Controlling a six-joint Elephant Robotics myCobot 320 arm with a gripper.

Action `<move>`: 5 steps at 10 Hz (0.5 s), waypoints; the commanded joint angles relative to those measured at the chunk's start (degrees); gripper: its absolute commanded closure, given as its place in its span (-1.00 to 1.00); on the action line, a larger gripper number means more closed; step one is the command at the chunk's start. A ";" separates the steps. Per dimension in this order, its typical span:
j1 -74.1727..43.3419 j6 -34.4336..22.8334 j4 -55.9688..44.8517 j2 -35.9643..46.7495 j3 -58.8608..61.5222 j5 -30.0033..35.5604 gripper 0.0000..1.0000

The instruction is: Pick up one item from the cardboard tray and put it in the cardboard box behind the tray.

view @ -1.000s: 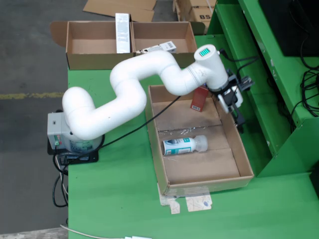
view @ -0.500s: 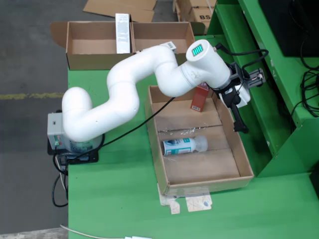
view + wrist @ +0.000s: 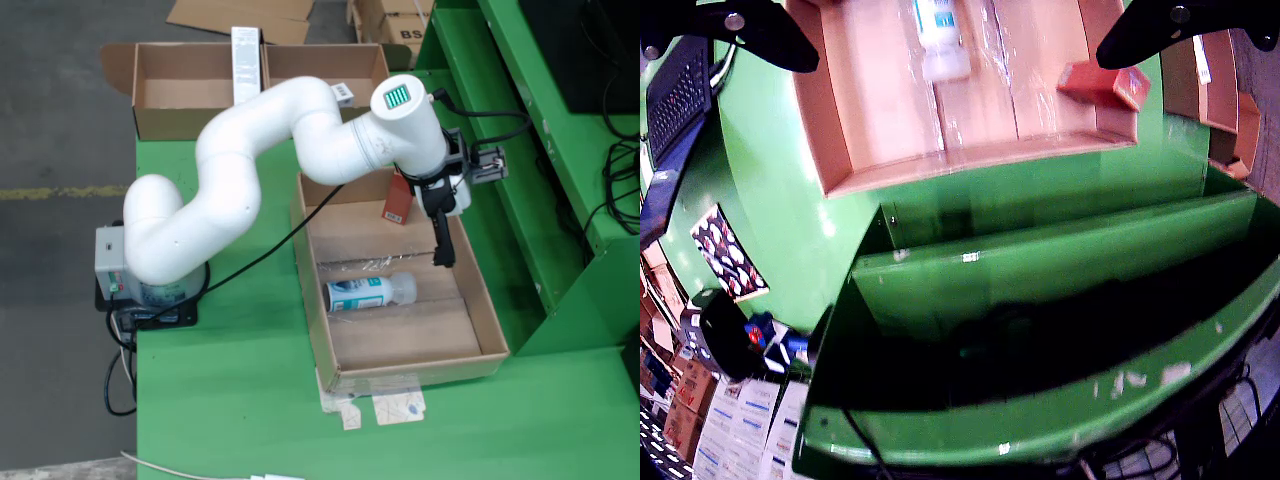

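The open cardboard tray (image 3: 312, 300) lies on the green table. A white bottle with a teal label (image 3: 370, 292) lies on its side in the tray's middle, and a small red box (image 3: 397, 198) stands at the far end, partly behind the arm's wrist. My gripper (image 3: 441, 255) hangs over the tray's right side, just inside the right wall, apart from both items. In the wrist view the two black fingers (image 3: 740, 30) are spread wide with nothing between them; the gripper (image 3: 958, 58) looks past the tray wall (image 3: 970, 162) at the bottle (image 3: 940, 30) and the red box (image 3: 1105, 82).
The two-compartment cardboard box (image 3: 200, 120) sits behind the tray, with a tall white carton (image 3: 245, 65) standing in it and another small pack (image 3: 343, 92) in the right compartment. A green shelf frame (image 3: 530, 200) rises close to the tray's right wall. The arm's base (image 3: 130, 270) is at the left.
The wrist has swung left, from over the tray's right wall and the green frame to inside the tray's right edge. The bottle and red box have not moved.
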 commanded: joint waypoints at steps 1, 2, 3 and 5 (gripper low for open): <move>0.39 -0.74 -2.28 16.08 -32.41 0.42 -1.00; 0.93 -1.30 -1.91 15.99 -32.76 0.71 -1.00; 1.47 -1.64 -1.90 13.60 -30.51 0.90 -1.00; 3.04 -2.70 -6.37 1.76 -16.08 1.65 -1.00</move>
